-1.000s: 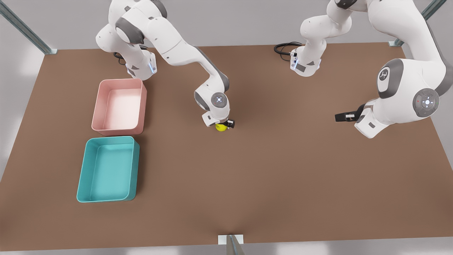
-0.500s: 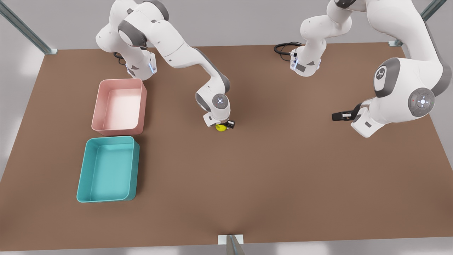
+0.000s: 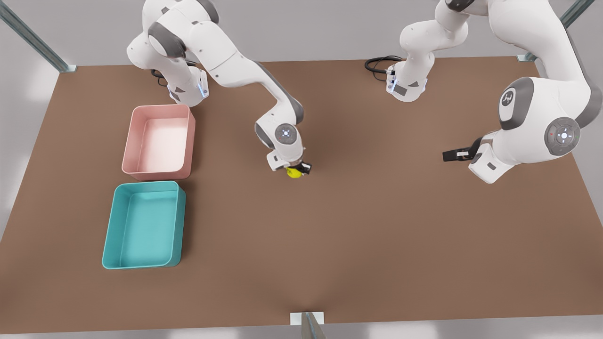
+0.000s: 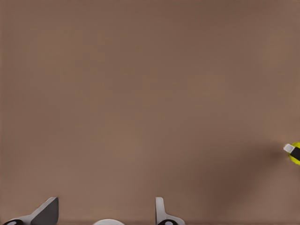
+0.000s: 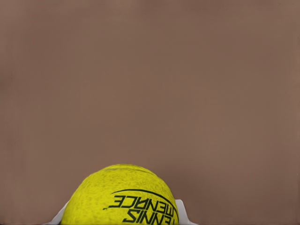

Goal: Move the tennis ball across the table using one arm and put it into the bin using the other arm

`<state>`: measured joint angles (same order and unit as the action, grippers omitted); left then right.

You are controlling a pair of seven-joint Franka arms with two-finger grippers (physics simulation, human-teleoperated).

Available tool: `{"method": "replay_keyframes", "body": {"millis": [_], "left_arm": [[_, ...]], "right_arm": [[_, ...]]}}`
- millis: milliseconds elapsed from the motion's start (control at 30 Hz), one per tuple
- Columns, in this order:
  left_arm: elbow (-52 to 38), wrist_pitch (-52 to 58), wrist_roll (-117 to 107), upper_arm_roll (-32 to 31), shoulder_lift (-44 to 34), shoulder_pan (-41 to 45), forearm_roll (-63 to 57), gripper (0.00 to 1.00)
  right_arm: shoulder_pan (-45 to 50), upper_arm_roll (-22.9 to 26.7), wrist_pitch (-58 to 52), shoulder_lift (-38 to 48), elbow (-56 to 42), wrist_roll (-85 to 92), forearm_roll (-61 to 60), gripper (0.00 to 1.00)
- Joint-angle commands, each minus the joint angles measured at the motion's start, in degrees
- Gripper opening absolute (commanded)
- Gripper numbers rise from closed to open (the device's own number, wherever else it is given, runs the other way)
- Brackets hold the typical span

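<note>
The yellow-green tennis ball (image 3: 294, 173) is near the middle of the brown table, with my right gripper (image 3: 296, 169) shut on it from above. In the right wrist view the ball (image 5: 121, 197) shows black lettering, with a pale pad (image 5: 183, 214) at its side. My left gripper (image 3: 451, 154) hangs open over the table at the front view's right, its fingers (image 4: 47, 212) wide apart with nothing between them. Far off in the left wrist view the ball (image 4: 296, 153) shows at the edge. The teal bin (image 3: 113, 221) sits at the front left.
A pink tub (image 3: 134, 141) stands just behind the teal bin. Both arm bases stand along the table's far edge, with a black cable (image 3: 377, 63) by the one on the right. Bare brown tabletop (image 3: 377, 235) lies between ball and bins.
My right wrist has shifted slightly toward the front view's left and tilted, the ball staying in its grip. My left arm edged a little leftward, then held.
</note>
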<state>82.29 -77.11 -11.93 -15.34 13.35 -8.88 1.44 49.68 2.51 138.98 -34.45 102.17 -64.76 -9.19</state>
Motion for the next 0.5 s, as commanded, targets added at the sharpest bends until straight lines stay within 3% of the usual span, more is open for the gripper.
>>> {"method": "replay_keyframes", "body": {"millis": [0, 233, 467], "left_arm": [[-0.02, -0.05, -0.9, -0.04, 0.01, 0.0, -0.03, 1.0], [-0.73, -0.14, -0.64, 0.05, 0.28, -0.09, 0.23, 1.0], [-0.82, -0.14, -0.9, 0.05, 0.28, 0.0, 0.14, 1.0]], "right_arm": [[-2.3, 0.13, -2.84, 2.02, -0.04, 4.37, 0.31, 0.63], [-23.13, 0.66, -18.13, 9.75, -0.83, 33.55, 3.04, 0.63], [-42.9, 0.83, -24.02, 9.14, -2.5, 60.45, 10.42, 0.63]]}}
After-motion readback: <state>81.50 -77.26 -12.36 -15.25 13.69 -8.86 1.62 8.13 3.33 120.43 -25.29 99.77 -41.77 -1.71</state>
